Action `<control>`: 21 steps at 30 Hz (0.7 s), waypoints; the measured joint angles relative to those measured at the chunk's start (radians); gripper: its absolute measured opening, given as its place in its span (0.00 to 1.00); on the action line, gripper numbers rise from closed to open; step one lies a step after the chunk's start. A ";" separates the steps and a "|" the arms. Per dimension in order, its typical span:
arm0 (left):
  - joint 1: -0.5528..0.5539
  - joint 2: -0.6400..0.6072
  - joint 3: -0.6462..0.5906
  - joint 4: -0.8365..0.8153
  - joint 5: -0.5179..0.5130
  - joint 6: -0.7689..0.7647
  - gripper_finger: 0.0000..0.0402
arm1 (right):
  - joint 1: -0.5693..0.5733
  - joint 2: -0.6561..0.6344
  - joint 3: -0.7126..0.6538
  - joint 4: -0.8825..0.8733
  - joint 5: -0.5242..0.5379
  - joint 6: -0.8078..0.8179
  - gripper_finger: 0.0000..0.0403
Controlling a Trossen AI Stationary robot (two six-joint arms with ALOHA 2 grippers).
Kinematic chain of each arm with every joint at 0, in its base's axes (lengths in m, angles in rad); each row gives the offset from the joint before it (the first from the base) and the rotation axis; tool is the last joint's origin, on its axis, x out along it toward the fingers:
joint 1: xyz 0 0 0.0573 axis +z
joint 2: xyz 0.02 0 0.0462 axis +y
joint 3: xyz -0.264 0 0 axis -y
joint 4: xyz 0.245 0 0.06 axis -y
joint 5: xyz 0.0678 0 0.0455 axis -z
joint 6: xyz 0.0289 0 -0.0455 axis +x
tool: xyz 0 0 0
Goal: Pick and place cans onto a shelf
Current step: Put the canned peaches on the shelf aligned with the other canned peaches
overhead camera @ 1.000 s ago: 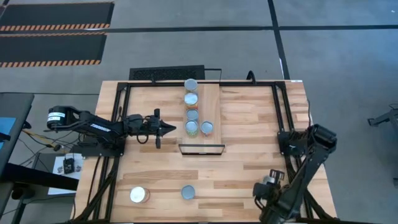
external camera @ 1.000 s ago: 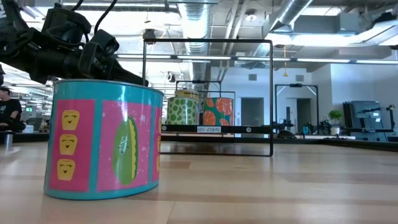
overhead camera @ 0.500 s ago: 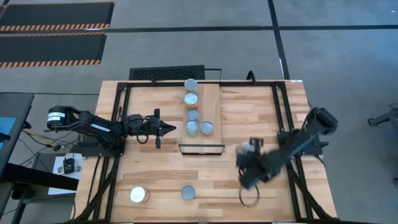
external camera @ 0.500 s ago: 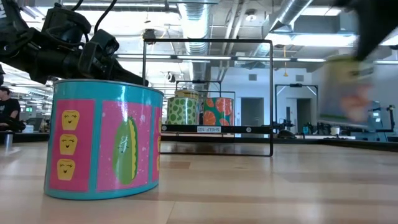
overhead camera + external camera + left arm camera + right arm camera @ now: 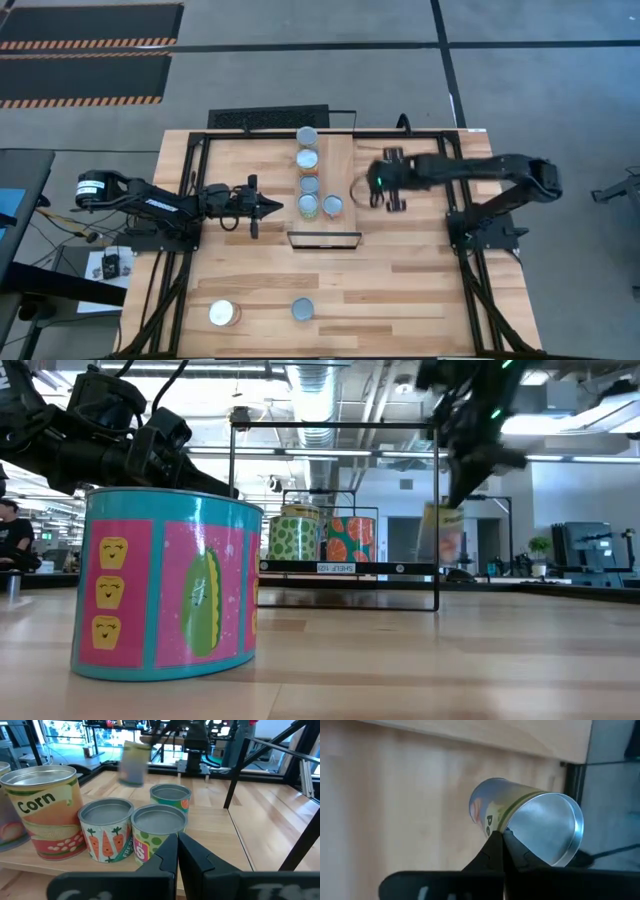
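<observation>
The shelf (image 5: pixel 340 160) is a pale plank panel in a black frame at the table's far middle. Several cans stand on it: a column (image 5: pixel 309 184) and one beside it (image 5: pixel 333 207). Two more cans (image 5: pixel 224 313) (image 5: pixel 303 310) stand on the table near its front edge. My right gripper (image 5: pixel 368 187) is shut on a yellow-green labelled can (image 5: pixel 358 189), just right of the shelf. That can also shows blurred in the low view (image 5: pixel 440 535). My left gripper (image 5: pixel 268 207) is shut and empty, left of the shelf, pointing at the nearest cans (image 5: pixel 159 832). My right gripper holds the can at the rim of its silvery end (image 5: pixel 512 827), its fingers almost together there. Whether one finger is inside the can I cannot tell. In the low view the can hangs below the gripper, lifted clear of the table and the shelf.
The black frame (image 5: pixel 435 510) stands up around the shelf, and a post is close to the held can. Black rails (image 5: pixel 455 190) run along the table's left and right sides. A large teal and pink can (image 5: pixel 165 585) fills the low view's foreground.
My right gripper has swung from the table's near right corner toward the far edge and to the left, ending beside the shelf's right side. It has carried the can along, clear of the table. My left arm has kept still.
</observation>
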State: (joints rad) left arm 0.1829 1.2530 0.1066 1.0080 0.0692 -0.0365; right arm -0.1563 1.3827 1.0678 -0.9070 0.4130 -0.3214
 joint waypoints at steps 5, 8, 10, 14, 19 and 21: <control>0.000 0.000 0.000 0.000 -0.001 -0.002 0.00 | -0.199 0.084 -0.002 0.119 -0.093 -0.232 0.01; 0.000 0.000 0.000 -0.005 -0.001 -0.006 0.00 | -0.269 0.136 -0.002 0.156 -0.134 -0.280 0.01; 0.000 0.000 0.000 -0.007 0.005 -0.011 0.00 | -0.287 0.165 -0.002 0.181 -0.130 -0.299 0.01; 0.000 0.000 0.000 -0.007 0.016 -0.010 0.00 | -0.293 0.188 0.001 0.221 -0.126 -0.303 0.02; 0.000 0.000 0.000 -0.007 0.016 -0.010 0.00 | -0.283 0.183 -0.001 0.242 -0.119 -0.292 0.14; 0.000 0.000 0.000 -0.007 0.016 -0.010 0.00 | -0.282 0.166 -0.002 0.245 -0.119 -0.289 0.20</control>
State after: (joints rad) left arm 0.1825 1.2530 0.1066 1.0008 0.0856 -0.0467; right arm -0.4381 1.5488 1.0660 -0.6621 0.2939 -0.6106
